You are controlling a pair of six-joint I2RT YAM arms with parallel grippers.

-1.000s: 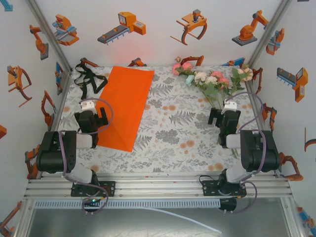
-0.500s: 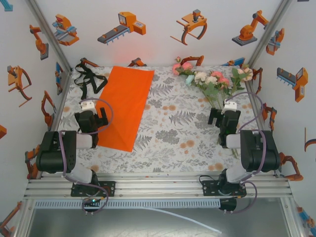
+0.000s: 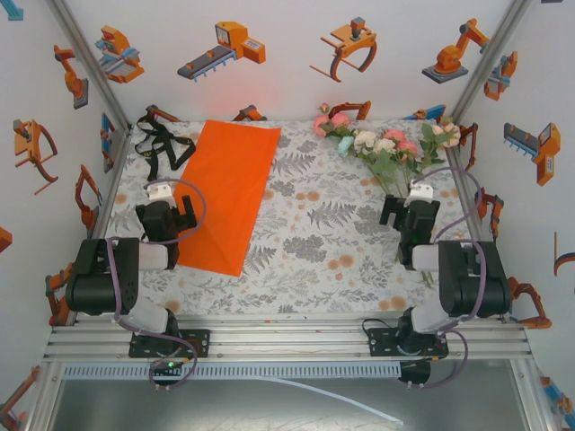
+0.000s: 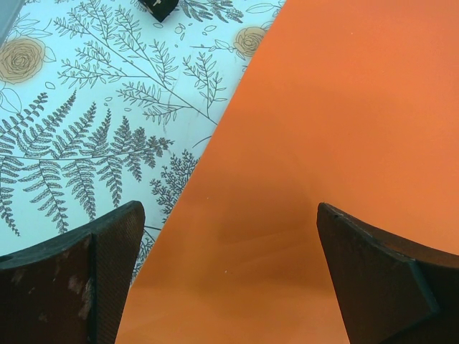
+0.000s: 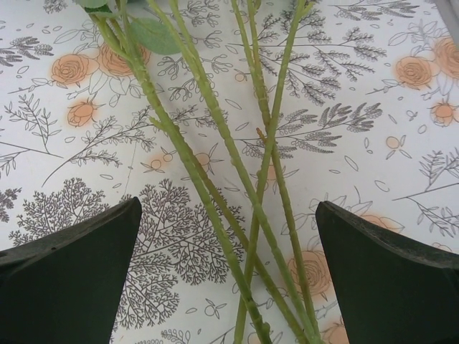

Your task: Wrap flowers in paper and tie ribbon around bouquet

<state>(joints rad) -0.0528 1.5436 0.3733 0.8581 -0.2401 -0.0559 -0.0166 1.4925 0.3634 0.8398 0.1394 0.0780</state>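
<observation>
On table [image 3: 314, 247], one paper [image 3: 229, 193], one ribbon [image 3: 162, 148], one flower bunch [image 3: 386, 145]

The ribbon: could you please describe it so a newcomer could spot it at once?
Start at the fern-patterned table and go to its far left corner. Left of the big orange paper lies the ribbon, a loose tangle of loops. It is narrow and black, unlike the flat bright sheet.

Smooth matt orange paper [image 4: 344, 143] lies on a fern-printed tablecloth [image 5: 373, 143]; flower stems [image 5: 215, 136] look ridged plastic.
</observation>
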